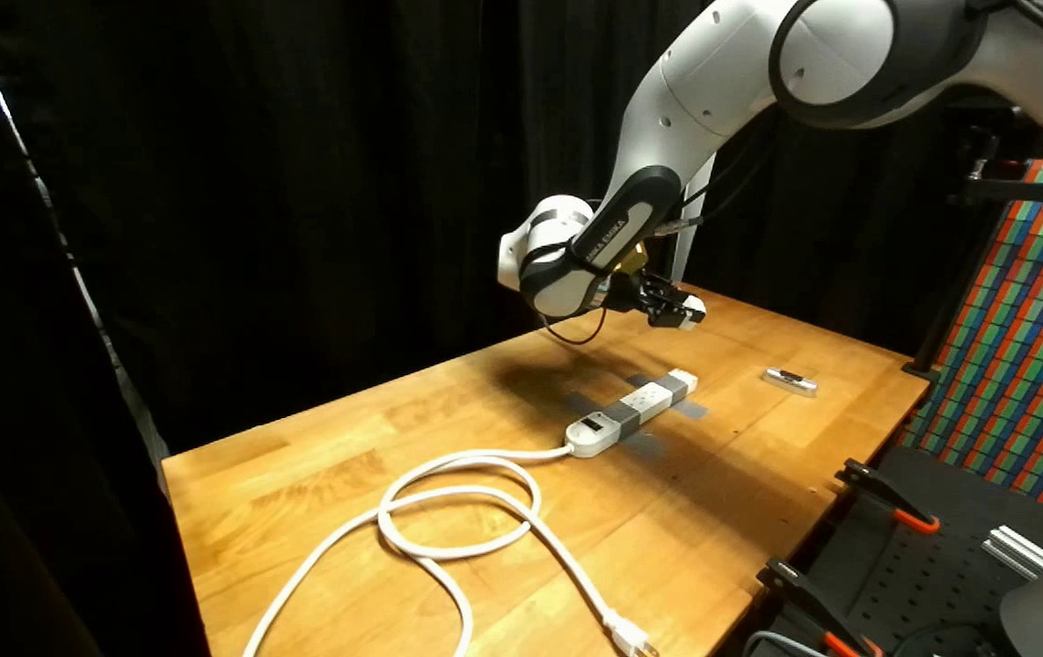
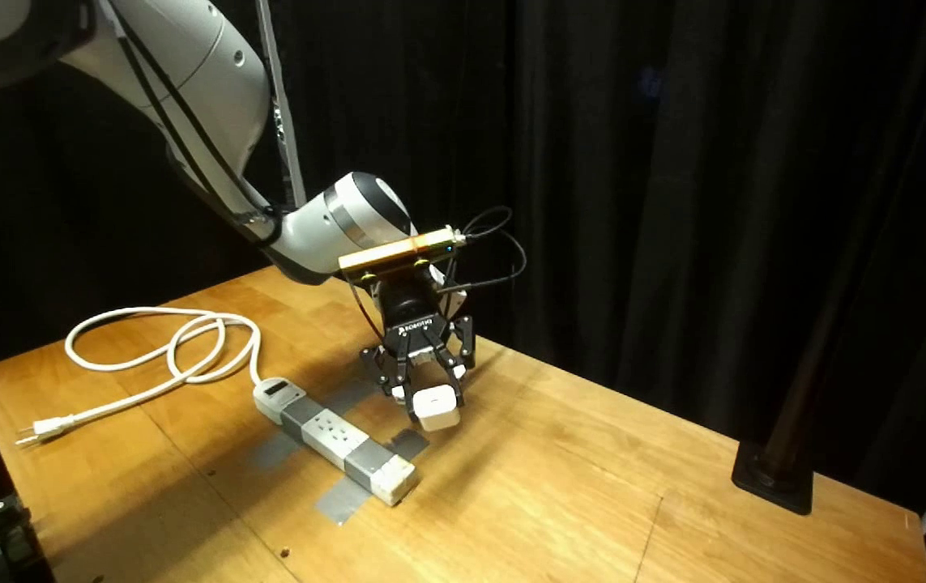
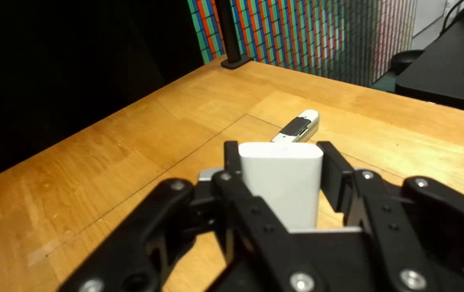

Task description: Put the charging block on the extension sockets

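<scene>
Table [image 2: 576,486] bears extension sockets [image 2: 334,433]. Gripper [image 3: 281,160]: jaws clamped on charging block [image 2: 436,411]; block aloft, right of sockets in exterior view, not touching. Transport step, seemingly. Next move likely calls for shifting left, reorienting block, aligning, lowering.
</scene>
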You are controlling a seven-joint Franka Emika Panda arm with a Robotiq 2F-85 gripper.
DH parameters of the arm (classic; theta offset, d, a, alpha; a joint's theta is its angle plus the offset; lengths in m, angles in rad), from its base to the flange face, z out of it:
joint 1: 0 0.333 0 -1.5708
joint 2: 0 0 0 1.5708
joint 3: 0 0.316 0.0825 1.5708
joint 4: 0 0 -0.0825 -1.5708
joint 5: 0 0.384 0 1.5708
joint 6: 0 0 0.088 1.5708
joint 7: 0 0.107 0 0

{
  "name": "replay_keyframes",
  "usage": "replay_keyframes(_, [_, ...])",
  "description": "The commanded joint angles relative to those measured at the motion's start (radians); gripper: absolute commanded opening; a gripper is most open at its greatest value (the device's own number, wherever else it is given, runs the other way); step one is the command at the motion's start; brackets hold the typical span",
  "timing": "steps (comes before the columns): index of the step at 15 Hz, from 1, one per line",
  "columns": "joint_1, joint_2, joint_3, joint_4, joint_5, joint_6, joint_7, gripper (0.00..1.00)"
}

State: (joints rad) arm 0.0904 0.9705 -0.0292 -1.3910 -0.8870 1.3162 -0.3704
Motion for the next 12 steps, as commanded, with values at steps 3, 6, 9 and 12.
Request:
replay_keyframes(3, [-0.032, 0.069, 0.023, 0.040, -0.093, -0.014, -0.208, 0.23])
replay_keyframes(6, [-0.044, 0.066, 0.043, 0.005, -0.092, 0.010, -0.249, 0.23])
replay_keyframes(9, [-0.050, 0.056, 0.062, -0.042, -0.076, 0.026, -0.246, 0.23])
replay_keyframes(12, [-0.052, 0.059, 0.072, -0.081, -0.080, 0.043, -0.236, 0.23])
